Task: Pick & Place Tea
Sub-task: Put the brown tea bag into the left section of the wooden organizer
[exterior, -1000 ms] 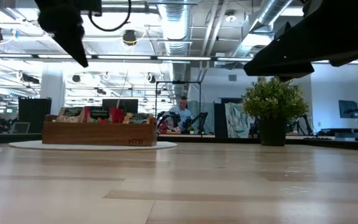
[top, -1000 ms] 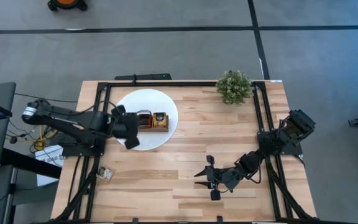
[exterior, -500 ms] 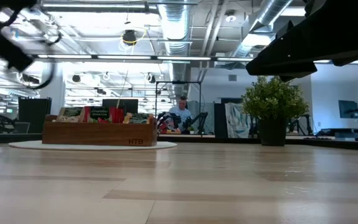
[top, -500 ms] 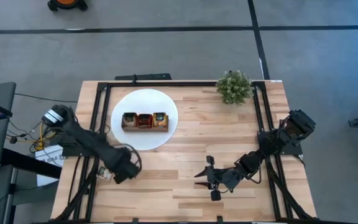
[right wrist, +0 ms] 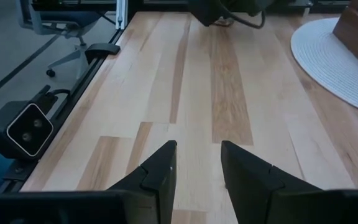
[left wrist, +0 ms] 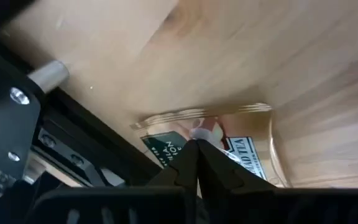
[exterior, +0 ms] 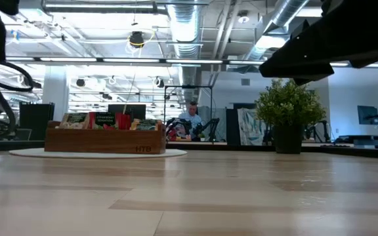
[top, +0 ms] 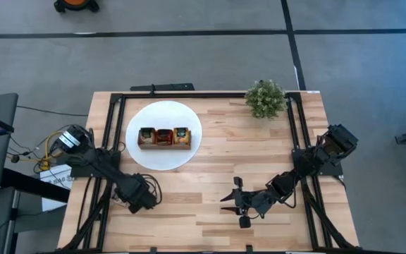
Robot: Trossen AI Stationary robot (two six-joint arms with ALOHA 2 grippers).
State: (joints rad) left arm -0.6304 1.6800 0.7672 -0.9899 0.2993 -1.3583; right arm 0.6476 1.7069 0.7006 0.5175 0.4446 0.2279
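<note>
A loose tea sachet [left wrist: 247, 158] with green print lies flat on the table's near-left part, beside the black frame rail [left wrist: 73, 134]. My left gripper [left wrist: 196, 144] is right over it, fingers shut, tips pointing at its middle. In the high view the left gripper [top: 145, 201] hides the sachet. More sachets stand in the brown wooden tray [top: 164, 137], which rests on the white disc [top: 146, 116]. My right gripper [top: 237, 201] waits open over the table's near-right part. My left gripper's shut fingertips [left wrist: 191, 152] stand over the middle of the loose sachet, coming from above. Whether they touch it, I cannot tell. The sachet lies flat on the table.
A small potted plant [top: 265, 98] stands at the far-right corner. Black frame rails run along the table's left, right and far edges. In the low view the tray [exterior: 104, 139] shows at the left, and a person [exterior: 192, 118] sits in the room behind.
My left arm has swung from the tray on the white disc toward the table's near-left corner and come down over the loose sachet by the rail. The tray and the right arm have kept still.
</note>
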